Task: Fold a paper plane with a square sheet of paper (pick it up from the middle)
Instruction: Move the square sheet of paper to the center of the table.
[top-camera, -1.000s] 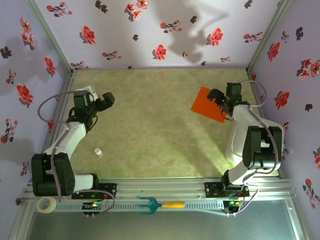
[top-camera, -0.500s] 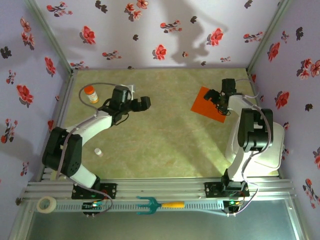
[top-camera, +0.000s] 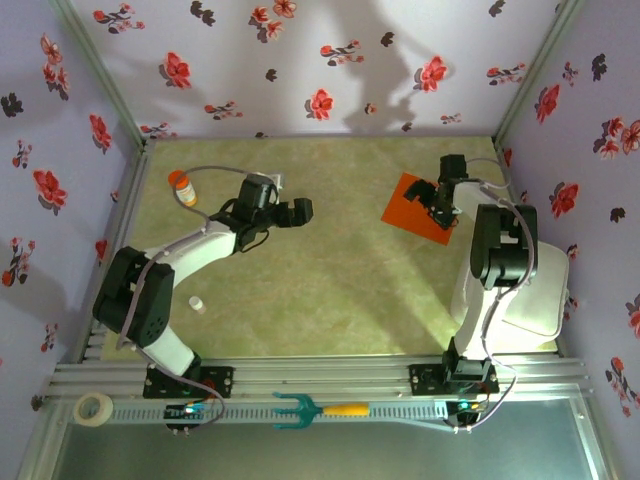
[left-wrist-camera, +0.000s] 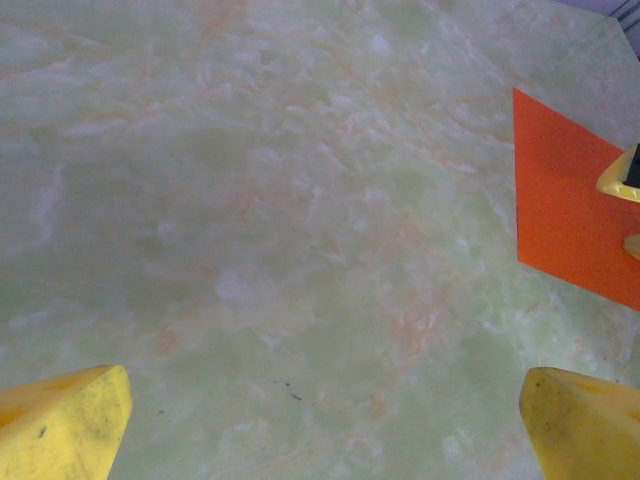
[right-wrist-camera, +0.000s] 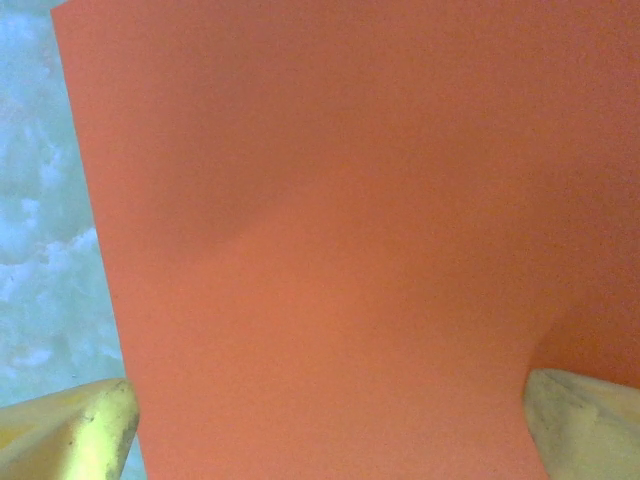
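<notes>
Thin orange-red square sheet of paper (top-camera: 408, 208) lies unfolded at the far right of the green marbled desk (top-camera: 330, 290). Right gripper (top-camera: 440, 203) is spread wide over it. Left gripper (top-camera: 300, 212) is likewise released, well apart. Judged light, limp and slippery (no raised edge), so pinch the middle.

**A:** Where is the square sheet of paper (top-camera: 412, 207) lying?

**B:** It is lying on the table (top-camera: 330, 300), at the far right. The right gripper (top-camera: 437, 203) is hanging over its right part.

**A:** And the rest?

**B:** The left gripper (top-camera: 298, 211) is hovering mid-table, well left of the sheet. A small bottle (top-camera: 181, 187) is standing far left, and a small cap (top-camera: 197, 304) is lying nearer. A tape roll (top-camera: 94, 408) and a fork tool (top-camera: 318, 409) are resting along the front rail.
</notes>
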